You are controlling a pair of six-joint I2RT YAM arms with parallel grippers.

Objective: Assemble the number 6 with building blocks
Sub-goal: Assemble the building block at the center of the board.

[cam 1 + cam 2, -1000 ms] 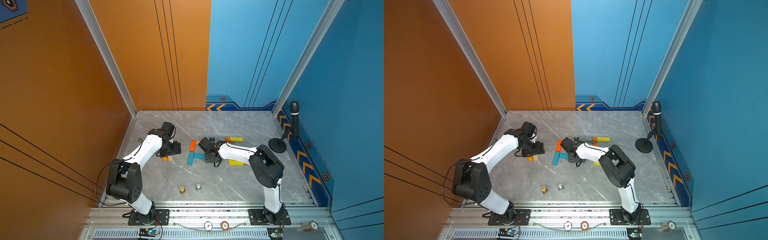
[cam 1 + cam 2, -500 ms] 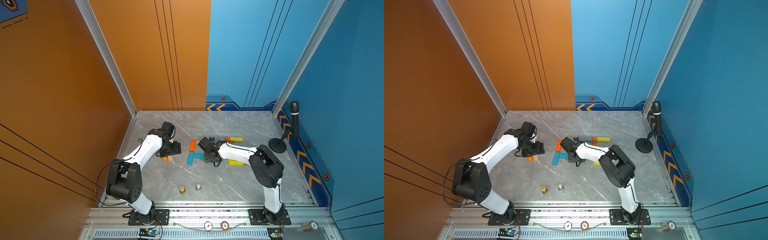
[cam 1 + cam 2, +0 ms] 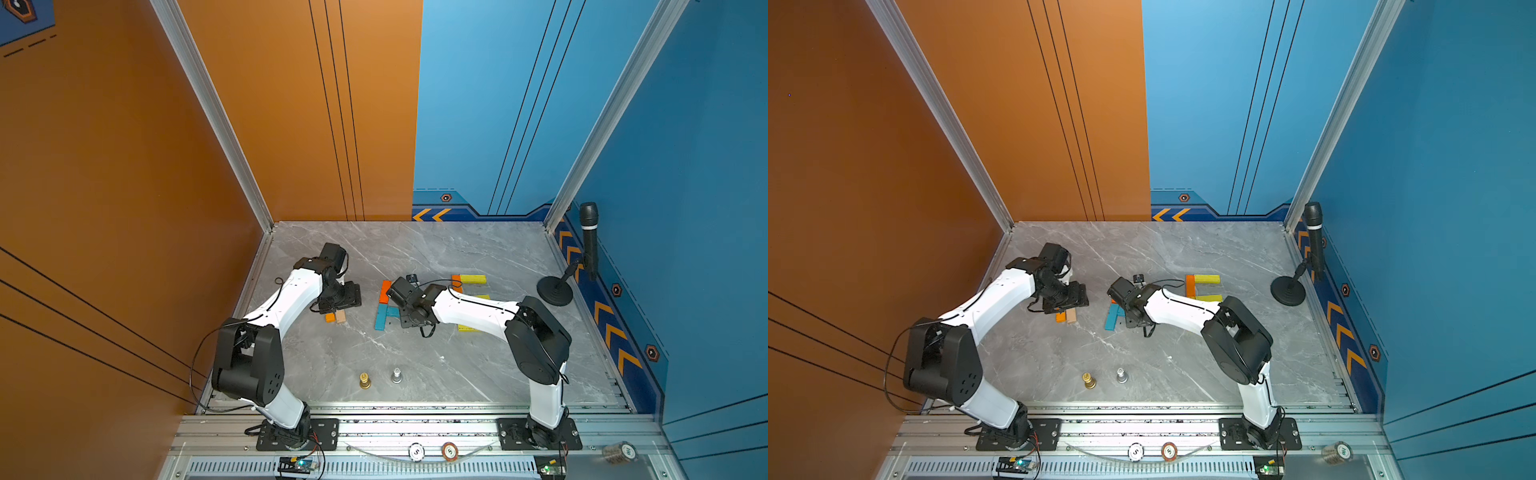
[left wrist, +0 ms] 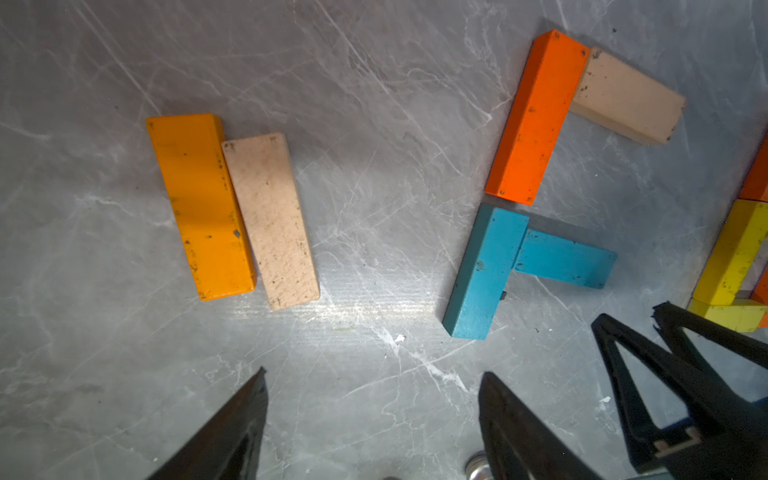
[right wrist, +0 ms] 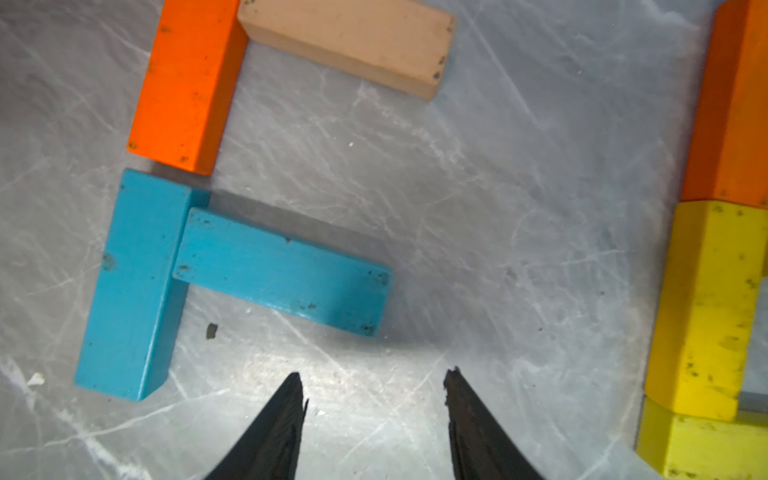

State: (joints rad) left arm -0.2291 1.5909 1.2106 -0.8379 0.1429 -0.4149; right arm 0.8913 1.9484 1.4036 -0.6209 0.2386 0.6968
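The building blocks lie flat on the grey marble table [image 3: 415,249]. In the left wrist view an amber block [image 4: 199,205] and a tan block [image 4: 270,220] lie side by side. My left gripper [image 4: 374,374] is open above bare table near them. An orange block [image 5: 187,83], a tan block [image 5: 349,41] and two teal blocks [image 5: 133,282] [image 5: 282,270] form an F-like shape. My right gripper [image 5: 373,372] is open and empty, just short of the flat teal block. Yellow blocks [image 5: 706,307] and another orange block [image 5: 735,104] lie to one side.
A gold pawn [image 3: 365,380] and a silver pawn [image 3: 397,375] stand near the table's front edge. A microphone on a round stand [image 3: 555,291] is at the right wall. Two chip discs [image 3: 416,451] lie on the front rail. Walls close in three sides.
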